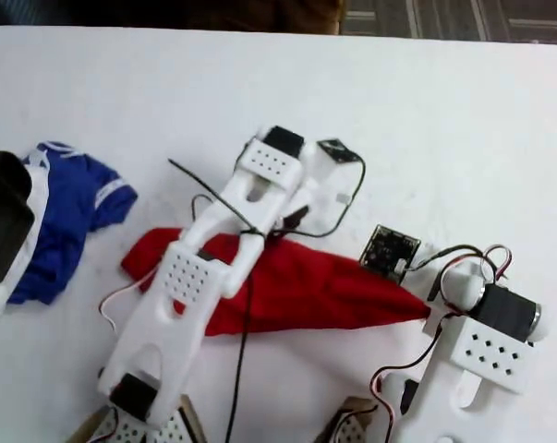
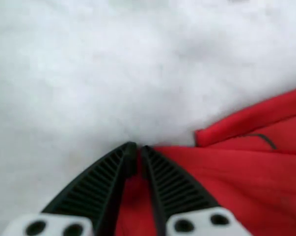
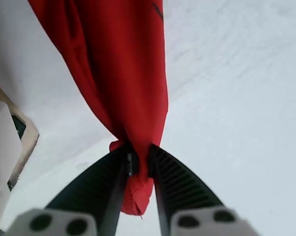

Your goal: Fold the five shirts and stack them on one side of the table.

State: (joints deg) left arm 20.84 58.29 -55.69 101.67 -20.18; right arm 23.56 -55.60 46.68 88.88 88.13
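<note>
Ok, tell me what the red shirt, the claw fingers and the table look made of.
The red shirt looks like soft, matte cloth: it bunches and creases where it is pinched. The fingers of the right claw seem to be hard black plastic with moulded ribs. The table is plain white and fairly matte; its material is unclear.

On white worktop [image 1: 444,120], red shirt [image 1: 315,291] spread beneath the left arm [image 1: 204,268], tapering toward the right arm [image 1: 486,346]; blue shirt [image 1: 66,208] well apart, seemingly crumpled.
</note>
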